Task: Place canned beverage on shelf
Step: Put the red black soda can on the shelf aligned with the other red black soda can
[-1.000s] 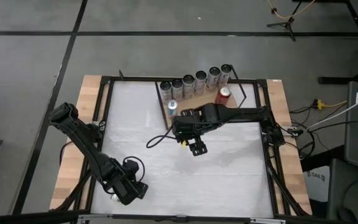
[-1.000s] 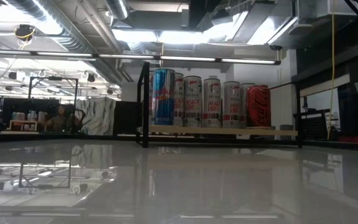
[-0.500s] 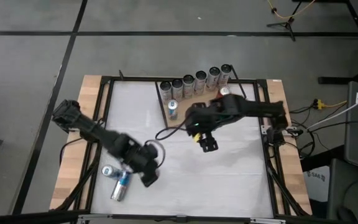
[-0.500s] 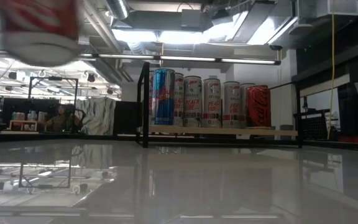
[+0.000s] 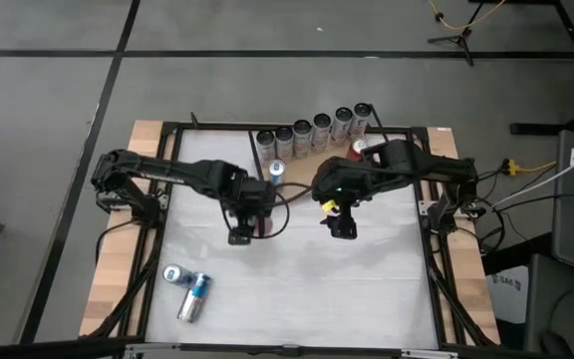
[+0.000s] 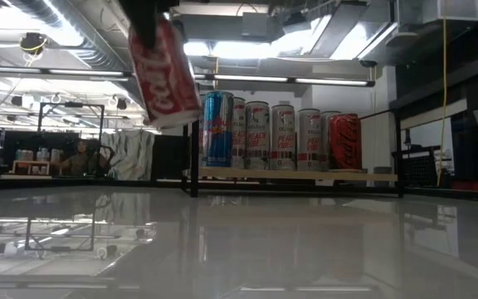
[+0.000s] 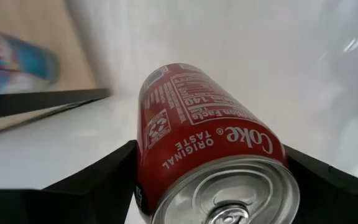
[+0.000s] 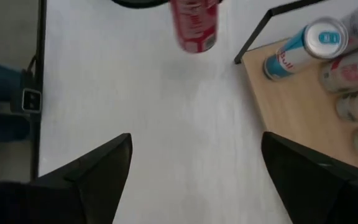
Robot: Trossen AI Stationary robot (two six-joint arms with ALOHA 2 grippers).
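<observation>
Glossy metal can [image 7: 210, 149], wooden shelf [image 8: 297, 99]

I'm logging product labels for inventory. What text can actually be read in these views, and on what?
"Coke" and "ORIGINAL TASTE": on the red can held in the left gripper.
"140": same can's nutrition panel; its fine print is too small.
Script logo on the red shelf can: too blurred to read.
Blue can and silver cans on the shelf: lettering too blurred.

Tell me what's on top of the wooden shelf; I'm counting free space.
On the shelf: a blue can, a row of silver cans and a red can. Their exact number is partly hidden by overlap.
</observation>
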